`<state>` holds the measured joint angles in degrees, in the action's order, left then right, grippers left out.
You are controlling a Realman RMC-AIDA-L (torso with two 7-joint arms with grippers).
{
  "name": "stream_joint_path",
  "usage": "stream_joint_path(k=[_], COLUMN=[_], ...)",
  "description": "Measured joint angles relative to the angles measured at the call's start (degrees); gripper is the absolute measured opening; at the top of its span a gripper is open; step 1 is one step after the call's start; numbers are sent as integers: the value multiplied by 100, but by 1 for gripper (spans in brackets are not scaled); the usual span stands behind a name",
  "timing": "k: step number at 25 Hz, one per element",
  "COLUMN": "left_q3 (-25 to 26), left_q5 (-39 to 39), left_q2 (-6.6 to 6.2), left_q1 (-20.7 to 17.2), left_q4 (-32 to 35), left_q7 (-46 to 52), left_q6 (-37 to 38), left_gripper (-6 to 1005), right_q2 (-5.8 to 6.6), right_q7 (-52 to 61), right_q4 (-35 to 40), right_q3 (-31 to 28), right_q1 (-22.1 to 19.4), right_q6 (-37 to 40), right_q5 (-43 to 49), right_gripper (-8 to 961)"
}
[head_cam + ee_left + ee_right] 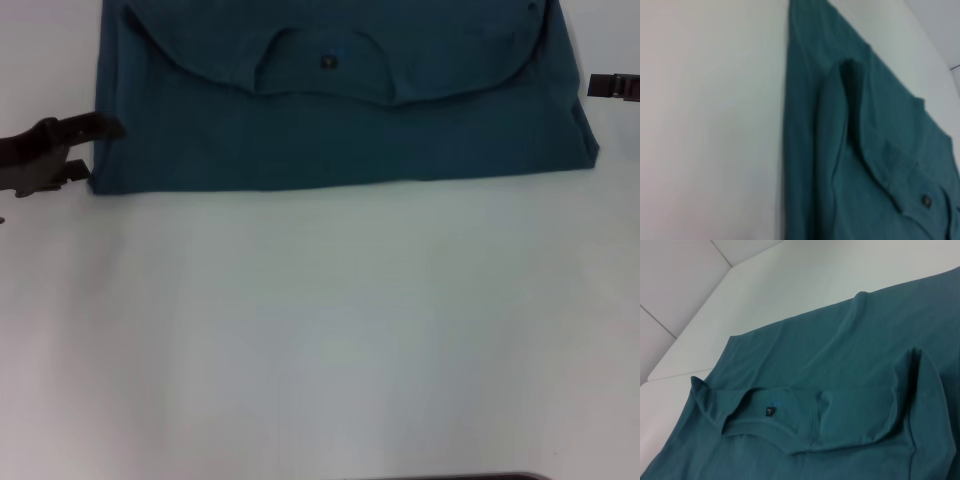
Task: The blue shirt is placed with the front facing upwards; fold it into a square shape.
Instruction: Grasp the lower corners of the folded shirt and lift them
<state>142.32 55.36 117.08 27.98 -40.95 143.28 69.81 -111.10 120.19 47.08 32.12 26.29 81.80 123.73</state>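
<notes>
A dark teal-blue cotton T-shirt (340, 110), folded into a wide rectangle with its ribbed collar and small black neck label (327, 62) showing, lies at the far side of a plain white table (320, 330). The left gripper (85, 150), fingers spread, sits at the fabric's left edge; whether the right gripper (613, 86), just beside the right edge, is spread or pressed together cannot be told.

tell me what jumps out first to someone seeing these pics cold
The blue shirt dominates, lying partly folded across the far side of the white table, its collar and small black neck label facing up. The left claw sits right at the shirt's left edge, and the right claw hangs just off its right edge.
</notes>
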Motion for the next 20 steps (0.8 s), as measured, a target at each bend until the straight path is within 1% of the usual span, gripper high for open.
stream_joint_path(k=[6,13,20], left_q3=[-15,-24,-44], left_q5=[-193,-199,-212], left_q2=[12,18,67], left_q1=[99,126,202], left_q4=[96,129,143], left_q7=[54,57,38], left_q6=[-120,-139,-143], left_gripper=[947,947,946], right_q2=[0,1,1], right_q7=[0,1,3], right_q4=[0,-8,-2], right_q3=[-12,-13,-13], right_q1=[4,14,23], right_q6=[-7,-8,-13], right_q5=[-8,-19,-25], right_gripper=[927,928,928])
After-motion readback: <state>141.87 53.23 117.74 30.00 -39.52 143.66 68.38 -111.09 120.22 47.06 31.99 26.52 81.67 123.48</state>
